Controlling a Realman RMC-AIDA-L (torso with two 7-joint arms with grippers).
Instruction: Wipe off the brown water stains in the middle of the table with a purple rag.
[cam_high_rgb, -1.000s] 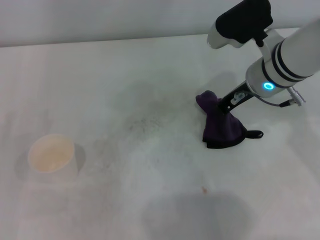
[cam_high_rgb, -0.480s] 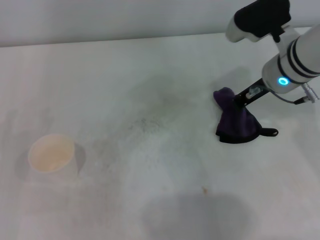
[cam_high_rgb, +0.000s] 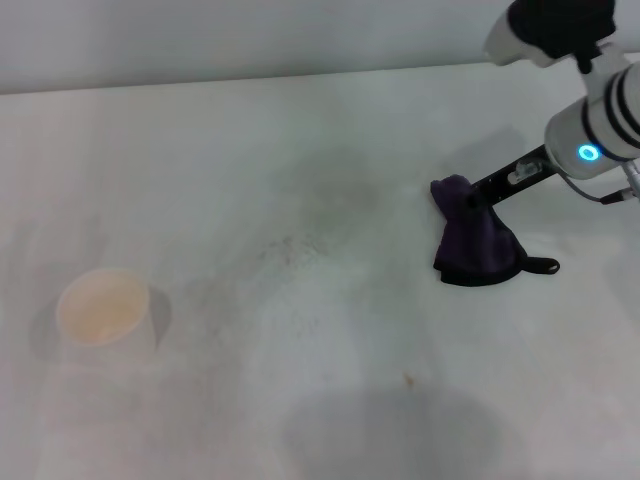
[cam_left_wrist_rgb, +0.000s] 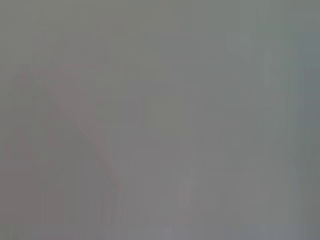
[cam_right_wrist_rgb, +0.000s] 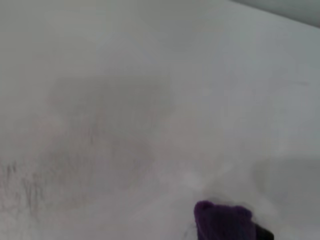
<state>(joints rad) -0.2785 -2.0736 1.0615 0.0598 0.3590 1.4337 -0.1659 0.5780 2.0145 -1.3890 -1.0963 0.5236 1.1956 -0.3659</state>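
Observation:
The purple rag (cam_high_rgb: 475, 243) lies bunched on the white table (cam_high_rgb: 300, 120) at the right, with its black loop (cam_high_rgb: 543, 266) trailing to the right. Its raised top is being let go by my right gripper (cam_high_rgb: 468, 196), whose dark fingers reach down from the arm at the upper right. The rag's top also shows in the right wrist view (cam_right_wrist_rgb: 222, 220). No tan-brown blotch shows on the table; only faint grey speckled smudges (cam_high_rgb: 295, 245) mark the middle. My left gripper is out of view, and the left wrist view shows only flat grey.
A pale paper cup (cam_high_rgb: 103, 310) holding tan liquid stands at the left front. A tiny brown speck (cam_high_rgb: 407, 379) lies on the table towards the front. The table's far edge (cam_high_rgb: 250, 80) meets a grey wall.
My right gripper dragged the rag to the right over the table, then the arm drew to the right while the rag stayed nearly in place.

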